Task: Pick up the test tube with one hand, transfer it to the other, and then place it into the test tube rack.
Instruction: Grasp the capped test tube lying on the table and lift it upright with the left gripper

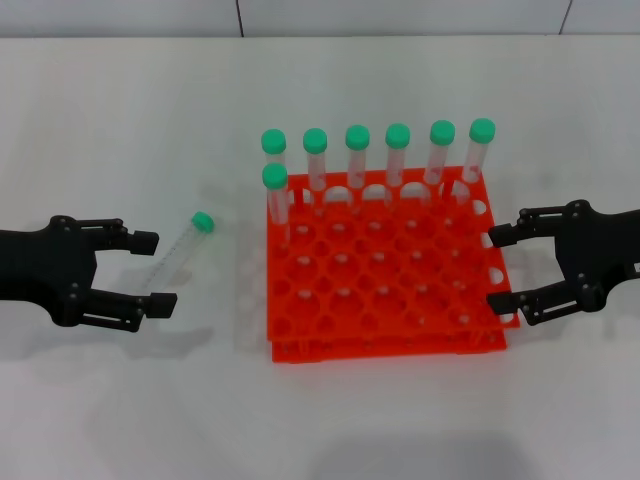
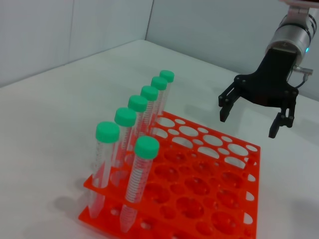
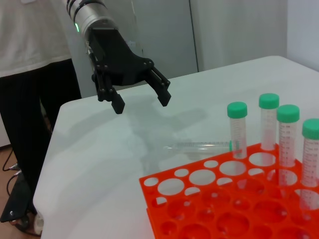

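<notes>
The test tube [image 1: 180,250], clear with a green cap, lies on the white table left of the orange-red test tube rack [image 1: 392,345]. It also shows lying flat in the right wrist view [image 3: 199,147], beside the rack [image 3: 187,186]. My left gripper [image 1: 152,272] is open and empty just left of the lying tube, above the table; the right wrist view shows it [image 3: 141,103] with a green ring. My right gripper [image 1: 500,270] is open and empty at the rack's right edge; the left wrist view shows it [image 2: 249,122] over the rack's [image 2: 164,174] far side.
Several green-capped tubes [image 1: 357,160] stand upright along the rack's back row, and one more [image 1: 276,200] stands in the row in front at the left. A person [image 3: 30,74] stands beyond the table's left end.
</notes>
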